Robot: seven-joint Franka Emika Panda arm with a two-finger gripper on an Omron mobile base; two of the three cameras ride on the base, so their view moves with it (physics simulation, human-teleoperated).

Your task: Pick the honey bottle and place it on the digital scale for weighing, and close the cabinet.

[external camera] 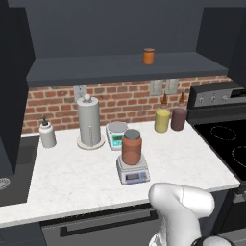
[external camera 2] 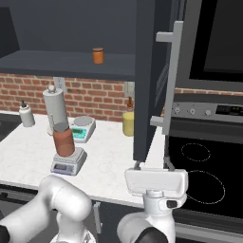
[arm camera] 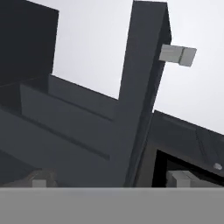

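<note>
The honey bottle (external camera: 131, 148) (external camera 2: 63, 139), a reddish-brown jar with a grey lid, stands upright on the digital scale (external camera: 133, 173) (external camera 2: 70, 163) near the counter's front. The cabinet (external camera: 120, 67) above the counter is open. Its right door (external camera 2: 144, 80) (arm camera: 140, 109) juts out edge-on towards me, with its silver bar handle (external camera 2: 173, 71) on the right. My gripper (external camera 2: 153, 167) (arm camera: 109, 180) is open and holds nothing. It sits just below and in front of that door's lower edge and points up at it.
A small orange jar (external camera: 148, 56) sits on the cabinet shelf. On the counter stand a paper towel roll (external camera: 89, 121), a round-plate scale (external camera: 116, 133), a yellow canister (external camera: 162, 120), a brown canister (external camera: 178, 118) and a soap bottle (external camera: 47, 133). A stove (external camera 2: 204, 166) lies to the right.
</note>
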